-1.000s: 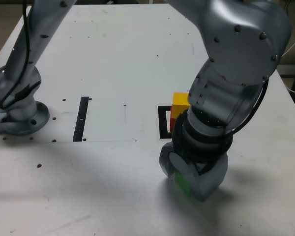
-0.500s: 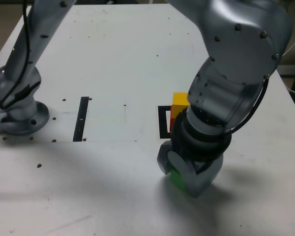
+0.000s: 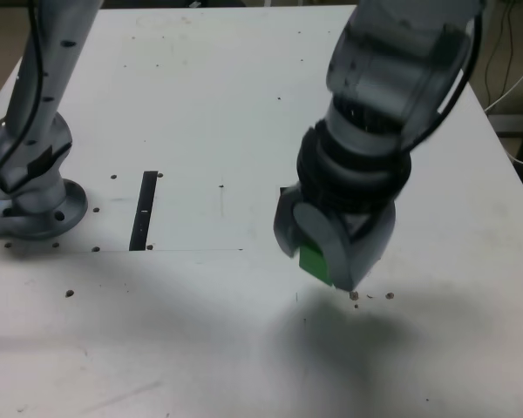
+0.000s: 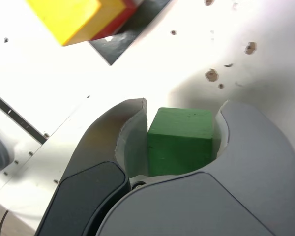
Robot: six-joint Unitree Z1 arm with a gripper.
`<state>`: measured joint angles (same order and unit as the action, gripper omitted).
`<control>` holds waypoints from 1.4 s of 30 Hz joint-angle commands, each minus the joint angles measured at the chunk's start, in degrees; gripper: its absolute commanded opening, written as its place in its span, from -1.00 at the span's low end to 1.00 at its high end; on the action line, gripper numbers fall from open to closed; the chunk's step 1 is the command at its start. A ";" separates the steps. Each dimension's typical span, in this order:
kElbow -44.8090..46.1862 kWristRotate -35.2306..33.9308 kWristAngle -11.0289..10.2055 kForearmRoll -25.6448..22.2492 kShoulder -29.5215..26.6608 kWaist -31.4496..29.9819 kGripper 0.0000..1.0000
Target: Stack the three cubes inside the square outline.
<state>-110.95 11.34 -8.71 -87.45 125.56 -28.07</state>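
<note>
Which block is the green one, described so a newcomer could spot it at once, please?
Find the big grey arm reaching over the white table in the exterior view. At its end, the gripper holds a matte green cube between its jaws. Unlike the stacked yellow and red cubes, it is off the table.

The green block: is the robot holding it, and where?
Yes, the gripper holds the green block by two opposite sides, between its jaws, up off the table.
</note>
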 commanded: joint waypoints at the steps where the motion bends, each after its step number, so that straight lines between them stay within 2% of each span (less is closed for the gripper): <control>1: -0.38 -0.35 0.15 -1.28 -2.13 1.39 -0.34; 17: 1.92 -0.97 0.05 -3.99 -8.41 9.50 -0.34; 25: 4.16 -2.64 0.91 -4.00 -9.91 14.64 -0.34; 42: 5.36 -13.27 2.17 -2.94 -9.32 18.30 -0.34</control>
<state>-105.62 -1.40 -6.66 -90.19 116.08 -9.90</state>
